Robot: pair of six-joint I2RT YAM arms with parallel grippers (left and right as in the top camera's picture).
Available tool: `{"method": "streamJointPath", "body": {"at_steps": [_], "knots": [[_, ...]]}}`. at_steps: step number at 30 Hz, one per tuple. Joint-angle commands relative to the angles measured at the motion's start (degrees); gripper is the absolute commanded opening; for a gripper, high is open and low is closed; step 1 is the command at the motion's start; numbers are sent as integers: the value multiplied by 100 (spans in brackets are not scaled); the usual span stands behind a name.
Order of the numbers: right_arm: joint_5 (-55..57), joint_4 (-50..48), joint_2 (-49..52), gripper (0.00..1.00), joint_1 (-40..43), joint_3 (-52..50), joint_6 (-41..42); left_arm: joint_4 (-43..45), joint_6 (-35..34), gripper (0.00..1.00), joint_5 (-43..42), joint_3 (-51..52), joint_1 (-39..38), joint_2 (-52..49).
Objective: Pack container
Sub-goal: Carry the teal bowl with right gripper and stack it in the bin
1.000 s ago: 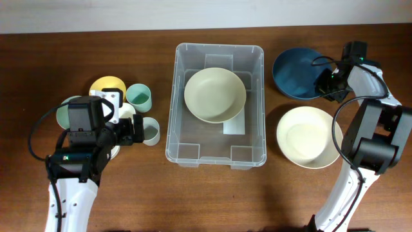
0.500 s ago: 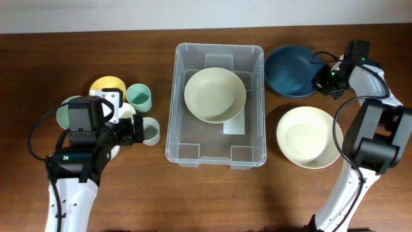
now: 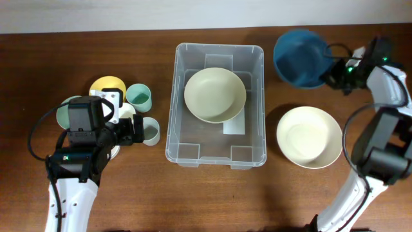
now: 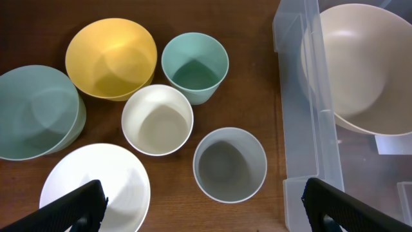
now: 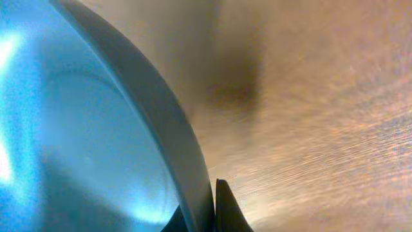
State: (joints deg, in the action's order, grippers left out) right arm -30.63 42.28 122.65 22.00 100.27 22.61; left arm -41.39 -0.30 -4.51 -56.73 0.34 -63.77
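Two claws, two states. The right claw (image 3: 336, 72) is pinched tight on the rim of the dark blue bowl (image 3: 298, 58), which hangs tilted. The left claw (image 3: 136, 131) is spread wide above a grey cup (image 4: 230, 164), with nothing in it. The container (image 3: 219, 47) rests on the surface (image 3: 161, 200) between the two claws, left of the right claw, with a cream bowl (image 3: 214, 95) inside.

Six pieces of tableware are seen grouped on the wooden table (image 4: 254, 38): yellow bowl (image 4: 111, 58), teal cup (image 4: 194, 66), cream cup (image 4: 157, 120), grey cup (image 4: 230, 164), pale green bowl (image 4: 35, 111), white bowl (image 4: 96, 187). At right, a cream bowl (image 4: 360, 64) is held in the clear container (image 4: 297, 122). The left gripper (image 4: 203, 193) fingers (image 4: 74, 209) are spread wide.
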Motion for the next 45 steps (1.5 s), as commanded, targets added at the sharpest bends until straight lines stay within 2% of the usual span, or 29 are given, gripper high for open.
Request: {"method": "streamJointPath", "body": {"at_steps": [1,3,4,9,13,16,39,41,42,43,45], "knots": [[-479,94,-1300,4,-262,122,-538,-7,-35,99,-24,-114,-20,13],[-472,284,-1650,4,-472,122,-774,-2,-35,99,-24,-114,-20,13],[-466,610,-1958,4,-874,122,-1080,0,-35,99,-24,-114,-20,13],[59,1102,-2061,4,-1871,122,-1349,-4,-35,99,-24,-114,-20,13],[1384,1222,-1989,4,-3018,122,-1471,-13,-37,99,-26,-114,-20,13],[2057,1191,-1989,4,-3438,122,-1222,-31,-35,99,-26,-114,-17,13],[1906,693,-855,4,-3587,120,-750,-35,-35,99,-24,-114,-17,13],[1906,682,-855,24,-3587,122,-752,-35,-35,99,-24,-114,-20,13],[1897,678,-855,38,-3587,122,-752,-37,-35,100,-24,-114,-20,13],[1882,675,-855,44,-3587,122,-752,-48,-35,99,-24,-114,-20,13],[1884,673,-855,44,-3587,122,-752,-72,-35,99,-24,-114,-17,13]]}}
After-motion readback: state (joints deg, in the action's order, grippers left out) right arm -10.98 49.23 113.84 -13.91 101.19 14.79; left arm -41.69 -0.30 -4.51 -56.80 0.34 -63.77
